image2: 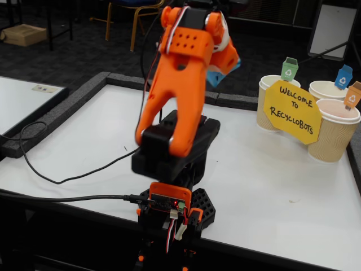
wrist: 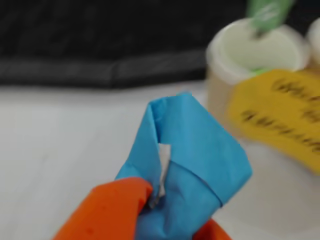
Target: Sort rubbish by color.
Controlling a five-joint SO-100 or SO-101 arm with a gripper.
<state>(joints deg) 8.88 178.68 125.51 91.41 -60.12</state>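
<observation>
In the wrist view a light blue crumpled paper lump (wrist: pixel 187 165) fills the centre, pinched between my orange fingers (wrist: pixel 110 212) at the bottom edge. My gripper (wrist: pixel 165 220) is shut on it. The fixed view shows the arm raised high, with the gripper (image2: pixel 223 65) holding the blue lump (image2: pixel 215 78) well above the white table (image2: pixel 101 141), left of the cups. A bit of the green lump shows inside the green-tagged cup in the wrist view.
Three beige paper cups stand at the table's right: one with a green tag (image2: pixel 271 101), one with a blue tag (image2: pixel 327 89), one with an orange tag (image2: pixel 335 130). A yellow sign (image2: pixel 291 110) leans against them. A black cable (image2: pixel 67 175) crosses the left side.
</observation>
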